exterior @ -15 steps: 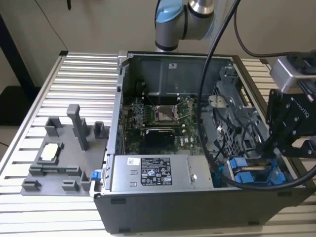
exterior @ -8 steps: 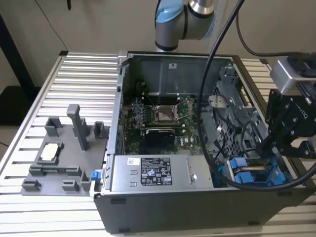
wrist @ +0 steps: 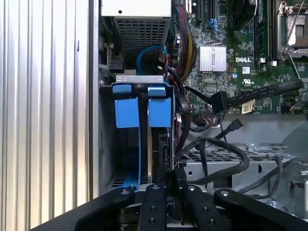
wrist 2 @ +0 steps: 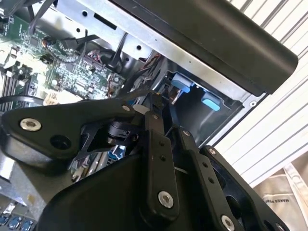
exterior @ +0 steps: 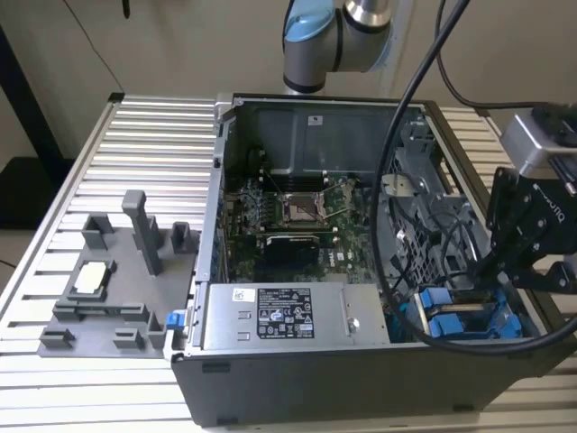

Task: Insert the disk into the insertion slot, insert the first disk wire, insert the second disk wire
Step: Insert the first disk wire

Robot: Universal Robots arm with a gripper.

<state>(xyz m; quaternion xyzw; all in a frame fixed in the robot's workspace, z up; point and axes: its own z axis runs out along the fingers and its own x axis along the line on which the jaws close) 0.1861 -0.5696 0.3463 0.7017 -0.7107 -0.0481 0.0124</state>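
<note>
Over on the exterior view's left, the grey fixture tray (exterior: 108,289) sits on the slatted table (exterior: 144,135), well apart from the action. Moving across, there's the open computer case (exterior: 361,388), with the motherboard (exterior: 288,212) on its floor and the silver power supply box (exterior: 279,316) along the near wall.

And at the exterior view's right, here's the business end: the gripper (wrist: 169,177) hangs at the drive cage. In the first wrist view the disk (wrist: 161,144) stands edge-on inside the insertion slot (wrist: 144,78). Its blue tab is level with that of the other blue carrier (wrist: 126,111) just beside it. The fingers are drawn narrow and look clamped on a black cable plug beside the cage.

So my read is a wire step, plug into disk, with the disk already home. A black cable plug (wrist: 219,102) lies loose over the board with another near it. Seating the held plug calls for a straight push into its socket, no twist, before letting go.
</note>
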